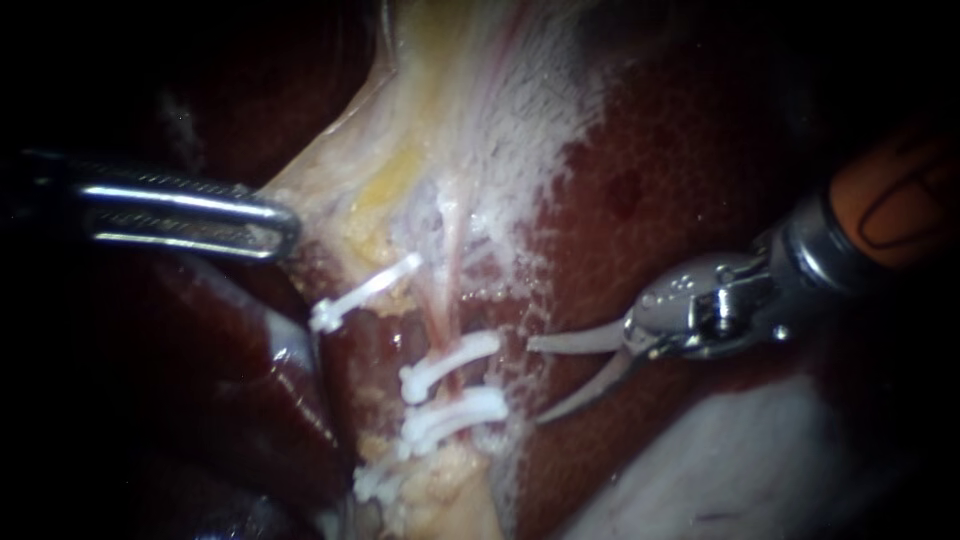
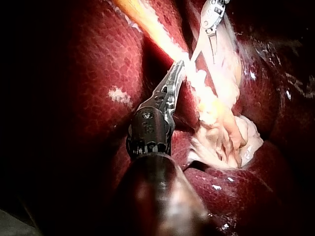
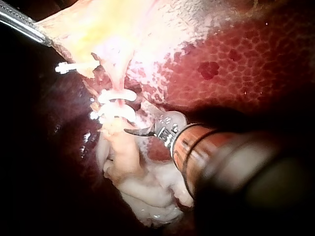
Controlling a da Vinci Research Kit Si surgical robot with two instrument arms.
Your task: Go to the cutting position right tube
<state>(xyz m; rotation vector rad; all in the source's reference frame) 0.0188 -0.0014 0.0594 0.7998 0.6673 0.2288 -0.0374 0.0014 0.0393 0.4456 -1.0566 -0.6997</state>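
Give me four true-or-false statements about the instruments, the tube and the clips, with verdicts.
1. The right instrument has its blades open. True.
2. Its blades straddle the tube. False: they stand beside the clips, and the tube is not between them.
3. White clips cross the tube. True.
4. The left instrument hangs free of tissue. False: its jaws are shut on pale tissue.

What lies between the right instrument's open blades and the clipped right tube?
Endoscope view: only a short stretch of pale tissue over the liver separates the right instrument from the right tube.
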